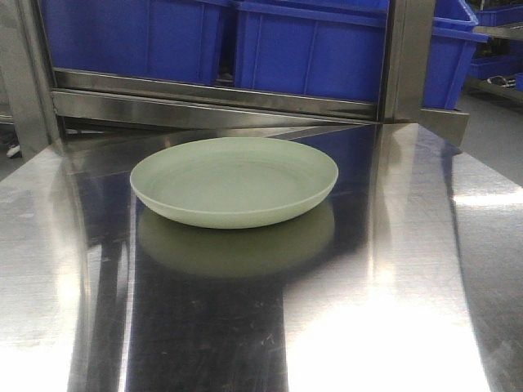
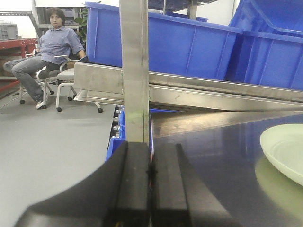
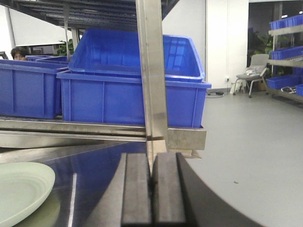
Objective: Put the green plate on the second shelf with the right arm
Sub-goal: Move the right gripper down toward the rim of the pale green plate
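The green plate (image 1: 234,180) lies flat on the shiny steel surface (image 1: 392,269), near its middle. Its edge shows at the right of the left wrist view (image 2: 285,150) and at the lower left of the right wrist view (image 3: 21,189). My left gripper (image 2: 150,163) is shut and empty, raised well above the surface's left side, well left of the plate. My right gripper (image 3: 151,170) is shut and empty at the right side, well right of the plate. Neither gripper shows in the front view.
A steel shelf rail (image 1: 212,98) runs behind the plate with blue bins (image 1: 310,49) on it. Steel uprights stand ahead of each gripper (image 2: 135,71) (image 3: 152,71). A seated person (image 2: 49,52) is at the far left on the grey floor.
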You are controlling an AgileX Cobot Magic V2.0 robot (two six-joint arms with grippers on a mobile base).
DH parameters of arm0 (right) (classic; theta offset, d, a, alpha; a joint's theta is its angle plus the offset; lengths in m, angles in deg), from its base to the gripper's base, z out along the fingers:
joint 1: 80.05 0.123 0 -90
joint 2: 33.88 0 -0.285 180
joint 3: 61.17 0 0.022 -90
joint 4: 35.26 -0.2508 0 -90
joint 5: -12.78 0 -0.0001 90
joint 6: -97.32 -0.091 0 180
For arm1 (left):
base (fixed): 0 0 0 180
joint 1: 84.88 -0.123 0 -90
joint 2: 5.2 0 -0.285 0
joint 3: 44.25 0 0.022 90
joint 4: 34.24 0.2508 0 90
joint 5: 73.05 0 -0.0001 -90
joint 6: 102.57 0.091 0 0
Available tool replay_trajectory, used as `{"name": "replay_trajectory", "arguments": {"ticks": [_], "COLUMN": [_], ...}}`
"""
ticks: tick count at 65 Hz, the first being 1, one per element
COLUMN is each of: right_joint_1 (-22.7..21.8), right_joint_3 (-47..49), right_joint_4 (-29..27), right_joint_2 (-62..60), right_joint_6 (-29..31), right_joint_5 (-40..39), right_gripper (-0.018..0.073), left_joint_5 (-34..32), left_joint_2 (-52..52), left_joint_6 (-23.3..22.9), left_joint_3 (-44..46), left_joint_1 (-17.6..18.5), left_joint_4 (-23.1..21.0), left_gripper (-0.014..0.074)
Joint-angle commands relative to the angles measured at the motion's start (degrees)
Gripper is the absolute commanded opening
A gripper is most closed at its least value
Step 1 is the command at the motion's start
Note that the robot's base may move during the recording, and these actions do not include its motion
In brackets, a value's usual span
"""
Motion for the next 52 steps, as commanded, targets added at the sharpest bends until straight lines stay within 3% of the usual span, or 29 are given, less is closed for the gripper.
{"name": "replay_trajectory", "arguments": {"ticks": [1,10,17,23,31,44,52], "right_joint_1": [0.0,0.0,1.0,4.0,8.8,17.2,24.8], "right_joint_3": [1.1,1.1,2.8,6.6,15.8,35.8,46.6], "right_joint_4": [0.4,0.3,1.3,7.5,18.8,16.9,16.2], "right_joint_2": [-1.1,-1.1,-1.0,-1.0,1.1,17.8,32.7], "right_joint_6": [-0.8,-4.0,-11.7,-15.0,-15.0,-20.3,-19.6], "right_joint_5": [-3.8,-5.3,-4.3,-1.5,-0.9,11.9,17.6], "right_gripper": [0.0052,0.0052,0.0052,0.0052,0.0052,0.0052,0.0052], "left_joint_5": [-5.3,-5.3,-5.3,-5.3,-5.3,-5.3,-5.3], "left_joint_2": [1.0,1.0,1.0,1.0,1.0,1.0,1.0], "left_joint_6": [-0.1,-0.1,-0.1,-0.1,-0.1,-0.1,-0.1], "left_joint_3": [-2.3,-2.3,-2.3,-2.3,-2.3,-2.3,-2.3], "left_joint_1": [0.4,0.4,0.4,0.4,0.4,0.4,0.4], "left_joint_4": [-0.2,-0.2,-0.2,-0.2,-0.2,-0.2,-0.2], "left_gripper": [0.0130,0.0130,0.0130,0.0130,0.0130,0.0130,0.0130]}}
